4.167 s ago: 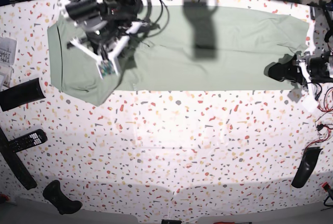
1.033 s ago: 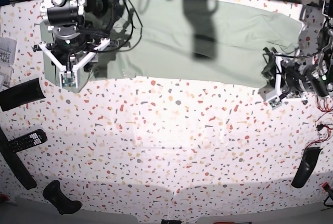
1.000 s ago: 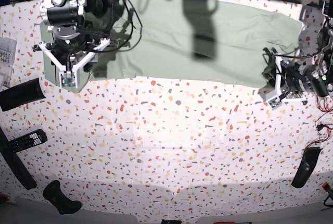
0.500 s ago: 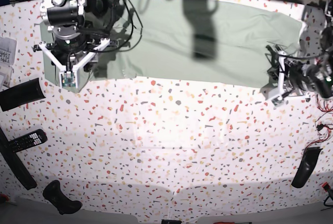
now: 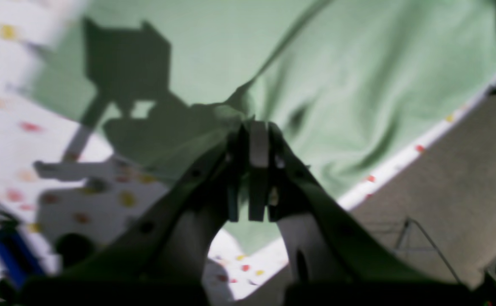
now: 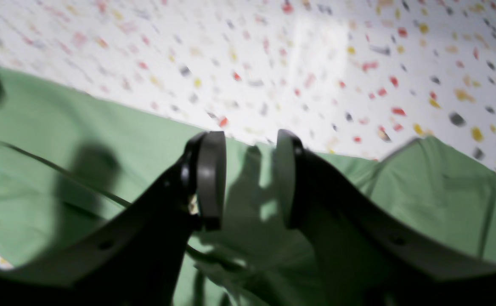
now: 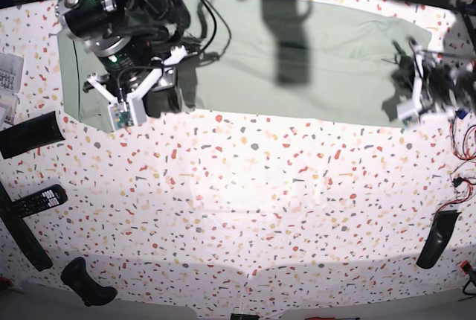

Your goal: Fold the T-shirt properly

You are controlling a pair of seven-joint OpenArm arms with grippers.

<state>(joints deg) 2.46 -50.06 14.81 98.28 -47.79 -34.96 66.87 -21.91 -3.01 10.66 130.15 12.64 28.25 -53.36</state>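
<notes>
We had the large pale sage-green cotton T-shirt (image 7: 297,59) spread along the far edge of the white speckled terrazzo surface (image 7: 245,208), reaching nearly from its far left corner to its far right corner. It looked light, limp and soft, likely to sag and crease wherever unsupported, so we judged hems and corners the best places to take hold. The left gripper (image 5: 250,140) had its fingers pressed together on a pinched ridge of cloth near the right end. The right gripper (image 6: 248,178) hovered over the cloth, fingers apart, holding nothing.
</notes>
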